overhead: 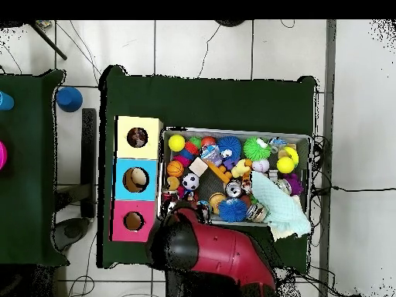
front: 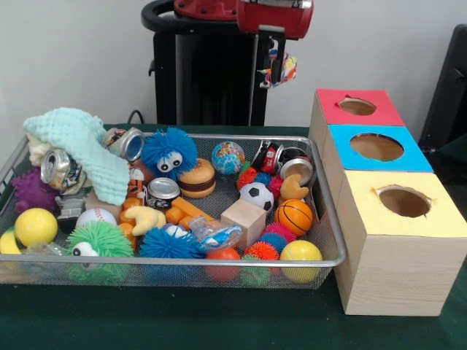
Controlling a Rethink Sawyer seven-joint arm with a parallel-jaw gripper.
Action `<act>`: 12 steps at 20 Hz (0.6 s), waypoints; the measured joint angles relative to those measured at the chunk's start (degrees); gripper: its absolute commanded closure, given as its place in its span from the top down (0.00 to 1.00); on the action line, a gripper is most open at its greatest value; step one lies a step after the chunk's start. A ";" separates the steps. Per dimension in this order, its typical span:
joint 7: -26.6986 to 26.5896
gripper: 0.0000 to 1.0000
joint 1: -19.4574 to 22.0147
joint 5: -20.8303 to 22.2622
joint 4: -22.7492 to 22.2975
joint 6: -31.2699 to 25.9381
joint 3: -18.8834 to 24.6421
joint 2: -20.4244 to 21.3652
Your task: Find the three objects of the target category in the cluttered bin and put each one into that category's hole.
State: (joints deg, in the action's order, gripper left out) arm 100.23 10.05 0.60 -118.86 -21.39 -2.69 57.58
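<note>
My gripper (front: 276,67) hangs under the red arm at the top of the front view. It is shut on a crumpled multicoloured wrapper, held high above the far right corner of the wire mesh bin (front: 182,262). The yellow-topped box's hole (front: 403,202) lies to the right of the bin, nearest the camera. In the overhead view the red arm (overhead: 213,251) hides the gripper and the wrapper. There the yellow-topped box's hole (overhead: 138,138) has something dark and mottled inside. No rope ball shows clearly among the toys in the bin (overhead: 232,131).
The blue-topped box (front: 376,147) and the red-topped box (front: 357,106) stand in a row behind the yellow one. The bin holds spiky puffer balls (front: 168,152), a small soccer ball (front: 257,195), a wooden cube (front: 244,221), cans and a mint cloth (front: 84,149).
</note>
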 measured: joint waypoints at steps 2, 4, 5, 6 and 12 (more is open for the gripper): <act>0.00 0.00 -0.01 0.00 0.60 -0.01 0.00 0.37; 0.00 0.00 -0.14 0.00 1.04 -0.01 0.00 0.71; 0.00 0.00 -0.28 0.01 1.25 -0.01 -0.01 0.83; 0.00 0.00 -0.62 0.01 1.71 -0.01 0.00 0.91; 0.00 0.00 -1.69 -0.14 3.50 -0.02 0.26 0.90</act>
State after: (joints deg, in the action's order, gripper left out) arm 100.23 8.36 0.46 -115.36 -21.41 -2.44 58.48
